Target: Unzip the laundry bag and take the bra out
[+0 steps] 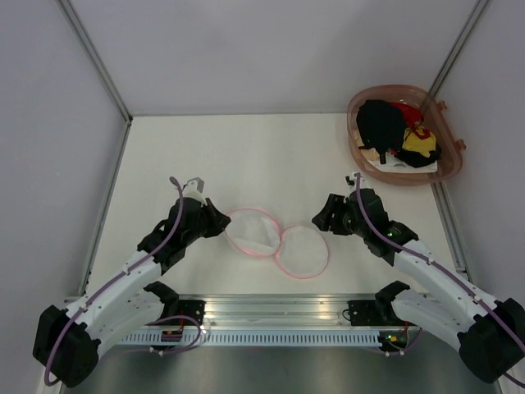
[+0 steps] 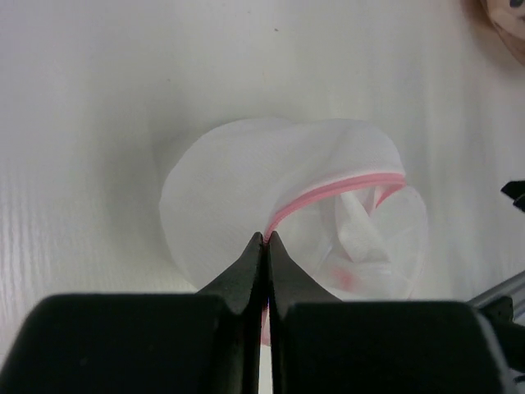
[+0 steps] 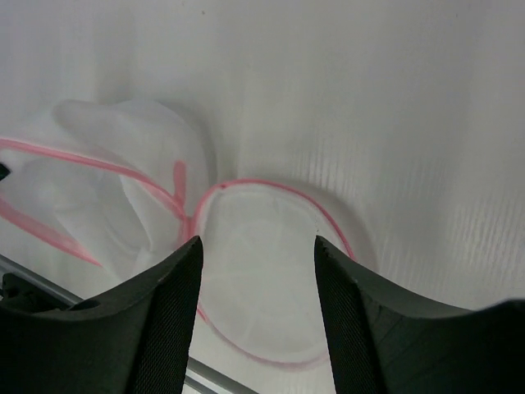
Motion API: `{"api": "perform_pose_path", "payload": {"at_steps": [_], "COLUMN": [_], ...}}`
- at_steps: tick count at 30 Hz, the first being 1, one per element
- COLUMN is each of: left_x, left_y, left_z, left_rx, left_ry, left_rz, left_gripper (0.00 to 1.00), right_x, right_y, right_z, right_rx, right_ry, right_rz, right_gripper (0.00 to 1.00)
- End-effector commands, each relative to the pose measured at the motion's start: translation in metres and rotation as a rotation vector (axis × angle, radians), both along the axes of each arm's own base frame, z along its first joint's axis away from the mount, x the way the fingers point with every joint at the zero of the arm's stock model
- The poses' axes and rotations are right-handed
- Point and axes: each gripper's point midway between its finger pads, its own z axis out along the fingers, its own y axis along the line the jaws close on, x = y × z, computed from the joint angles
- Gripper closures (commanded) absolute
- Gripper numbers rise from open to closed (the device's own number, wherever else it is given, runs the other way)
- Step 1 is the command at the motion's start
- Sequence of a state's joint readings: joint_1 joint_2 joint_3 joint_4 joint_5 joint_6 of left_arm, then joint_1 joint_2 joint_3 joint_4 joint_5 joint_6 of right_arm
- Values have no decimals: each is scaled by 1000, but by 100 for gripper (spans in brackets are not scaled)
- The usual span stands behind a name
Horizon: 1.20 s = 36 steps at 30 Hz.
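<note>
Your left claw is pinched tight on the pink rim of the laundry bag, likely to anchor it. The bag lies splayed open mid-surface, between both arms. Your right claw, spread, hovers just over its flatter right half. Pale folded cloth, possibly the bra, sits in the left half.

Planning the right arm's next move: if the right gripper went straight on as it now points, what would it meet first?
Probably the flat opened half of the laundry bag, lying ahead of the open right gripper; depth is uncertain.
</note>
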State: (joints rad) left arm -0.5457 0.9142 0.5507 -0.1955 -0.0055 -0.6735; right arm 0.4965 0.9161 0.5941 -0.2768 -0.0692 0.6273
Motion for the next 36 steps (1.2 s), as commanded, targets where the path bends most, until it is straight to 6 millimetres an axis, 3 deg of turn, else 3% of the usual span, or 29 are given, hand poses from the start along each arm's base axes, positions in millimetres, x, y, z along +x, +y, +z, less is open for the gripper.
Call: {"api": "perform_pose_path", "payload": {"at_steps": [1,7,17,21,24,27,30,35,36], "left_x": [9,-5,-13,-15,-16,-16,-16,-13,-12], "left_y": [17,38,33,32,30,27,22,8,6], "left_z": [7,-6,-18,-20,-19,-20,-21,-14,-14], "left_rx": [-143,-187,-212,-221,-226,-226,-227,-254,-256], "left_ry": [-47,-41,11,17,22,28,36,3,2], "left_rz": [216,320,303,299,292,274,250,175,165], "left_gripper": [98,98,98,98,98,98,98,98,98], "right_x": [-18,-41,-56,-56,-50,-49,-42,-25,-19], "right_y": [-8,-5,2,4,11,14,20,33,44], "right_z": [-32,-63,-104,-116,-115,-116,-106,-62,-43], "right_rx": [-62,-152,-172,-159,-128,-125,-112,-74,-47], "right_ry": [132,208,267,275,253,252,217,92,48], "right_rz": [-52,-52,-60,-69,-76,-69,-56,-12,31], "right_gripper": [38,37,37,41,51,69,100,100,100]}}
